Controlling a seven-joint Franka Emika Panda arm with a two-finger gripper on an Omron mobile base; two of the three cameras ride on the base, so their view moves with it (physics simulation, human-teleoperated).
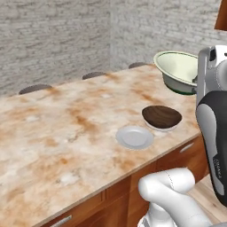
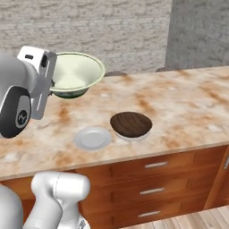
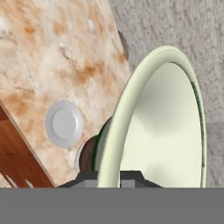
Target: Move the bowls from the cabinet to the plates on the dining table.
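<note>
Gripper (image 3: 108, 177) clamped on the rim of the cream bowl (image 1: 177, 71), one dark finger on each side of the wall, seen in the hand view. Cream bowl held aloft, clear of the stone top, tilted, its pale inside open toward the base cameras and the dark green band showing low on its outside. Held above the far right part of the dining table (image 1: 66, 133) in the left base view; above the left part of it in the right base view.

Dark brown bowl (image 1: 162, 117) seated on the table near the front edge, upright, resting on a white plate whose rim shows as a thin pale line beneath it. Second white plate (image 1: 134, 137) lying flat and bare just beside the brown bowl, to its left, close to the front edge; the two near one another, whether touching cannot be told. In the hand view the bare plate lies left of the held bowl, the brown bowl mostly hidden behind the cream wall.

Held bowl well apart from the bare plate, farther back over the table. Nothing seen standing between them.

Three dark round stool seats (image 1: 34, 88) showing along the far edge of the table. Grey brick wall (image 1: 53, 35) behind. Drawers with short silver handles (image 2: 155, 165) in the wooden base below the front edge. A corner of reddish-brown wood (image 1: 221, 15) at the top right of the left base view; too little visible to identify.
</note>
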